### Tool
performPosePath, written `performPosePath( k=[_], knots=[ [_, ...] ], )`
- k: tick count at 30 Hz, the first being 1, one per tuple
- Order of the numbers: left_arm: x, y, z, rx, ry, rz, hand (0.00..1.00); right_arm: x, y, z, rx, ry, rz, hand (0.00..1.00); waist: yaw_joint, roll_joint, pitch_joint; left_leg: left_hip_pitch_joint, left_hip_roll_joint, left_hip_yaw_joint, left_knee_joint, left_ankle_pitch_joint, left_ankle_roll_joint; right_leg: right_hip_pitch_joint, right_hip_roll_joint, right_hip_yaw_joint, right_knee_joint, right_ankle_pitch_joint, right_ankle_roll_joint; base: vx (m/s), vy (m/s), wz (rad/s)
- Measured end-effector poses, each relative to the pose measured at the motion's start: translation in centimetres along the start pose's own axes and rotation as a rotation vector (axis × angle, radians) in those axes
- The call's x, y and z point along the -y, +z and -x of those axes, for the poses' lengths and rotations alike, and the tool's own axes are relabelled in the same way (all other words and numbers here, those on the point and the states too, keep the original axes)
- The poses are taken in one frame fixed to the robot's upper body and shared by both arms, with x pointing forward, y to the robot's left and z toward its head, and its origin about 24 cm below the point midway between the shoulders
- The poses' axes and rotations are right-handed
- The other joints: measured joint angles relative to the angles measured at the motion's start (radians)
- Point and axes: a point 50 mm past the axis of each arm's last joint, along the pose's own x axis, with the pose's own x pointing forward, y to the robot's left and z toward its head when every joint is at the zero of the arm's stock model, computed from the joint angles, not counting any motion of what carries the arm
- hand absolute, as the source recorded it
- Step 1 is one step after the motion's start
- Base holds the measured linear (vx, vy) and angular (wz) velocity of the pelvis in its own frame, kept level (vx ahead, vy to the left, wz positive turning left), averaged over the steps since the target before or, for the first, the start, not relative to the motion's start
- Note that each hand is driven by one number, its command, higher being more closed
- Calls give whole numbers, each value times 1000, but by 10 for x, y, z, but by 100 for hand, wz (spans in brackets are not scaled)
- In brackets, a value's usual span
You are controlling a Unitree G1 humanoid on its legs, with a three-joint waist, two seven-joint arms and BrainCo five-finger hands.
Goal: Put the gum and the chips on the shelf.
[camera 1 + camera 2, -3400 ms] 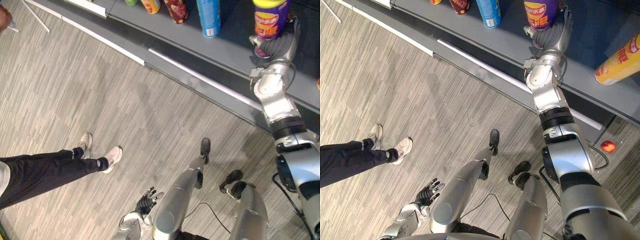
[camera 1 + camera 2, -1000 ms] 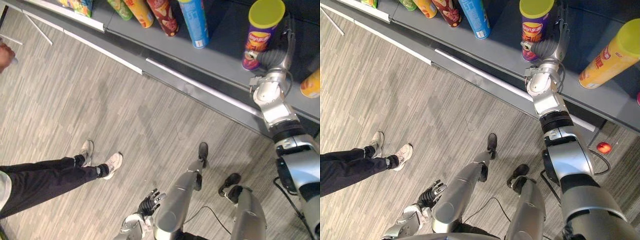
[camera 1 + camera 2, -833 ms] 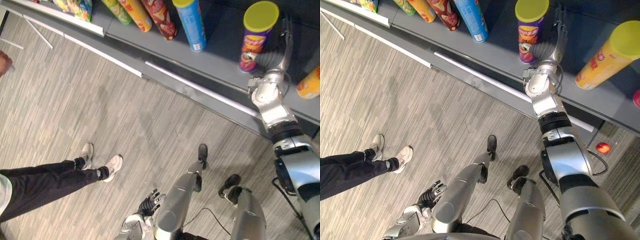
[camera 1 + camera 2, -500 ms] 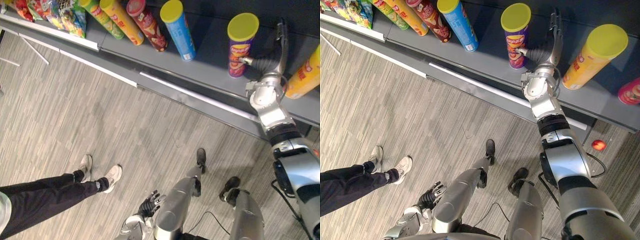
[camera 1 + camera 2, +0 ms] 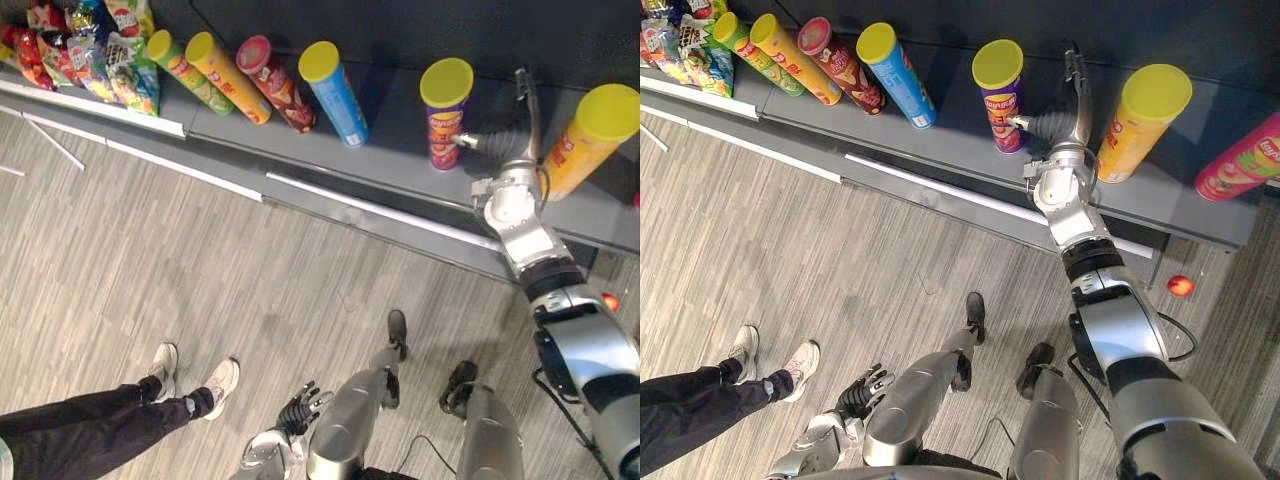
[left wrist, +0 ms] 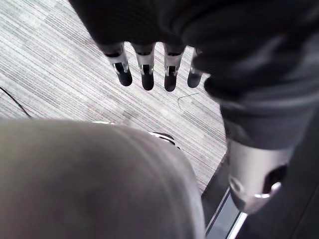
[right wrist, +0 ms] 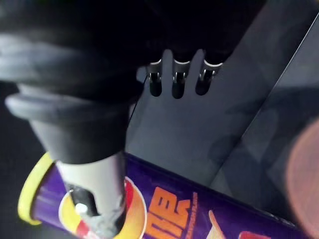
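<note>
Purple chips can (image 5: 445,122) upright on shelf (image 5: 396,152), right hand (image 5: 511,141) alongside, fingers (image 5: 521,95) released; we should withdraw straight, without nudging it.

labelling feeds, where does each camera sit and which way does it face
Eye views: on the head, looking down at floor and shelf; both arms, right robot hand by the purple can, left robot hand low.
Left wrist view: on that wrist, along the open left robot hand to the floor.
Right wrist view: on that wrist, along the open right robot hand to the purple can and shelf.
Shared: the purple can, in eye and right wrist views.
</note>
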Motion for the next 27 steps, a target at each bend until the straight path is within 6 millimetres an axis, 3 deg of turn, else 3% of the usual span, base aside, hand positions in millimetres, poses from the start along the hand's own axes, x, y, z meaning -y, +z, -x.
performPosePath(
  k=[14,18,22,27],
  knots=[
    [-5,0,-1,5,38,2,0,-45,14,40,52,173,-134,0,-45,-7,5,72,5,28,-27,1,0,73,17,20,-60,35,15,21,1,-6],
    [-12,2,0,15,69,17,0,-55,21,51,56,195,-188,0,-67,-35,21,85,11,37,-28,-1,-2,89,25,25,-76,47,13,7,-2,-6],
    [-15,3,0,18,81,26,0,-57,17,62,38,211,-212,0,-80,-47,28,100,14,47,-28,-1,-2,107,30,31,-97,62,17,9,19,-8],
    [-25,4,3,21,116,4,0,-68,19,86,16,238,-286,0,-97,-94,24,121,21,77,-28,-18,-14,126,42,62,-129,83,20,10,25,-18]
  ],
)
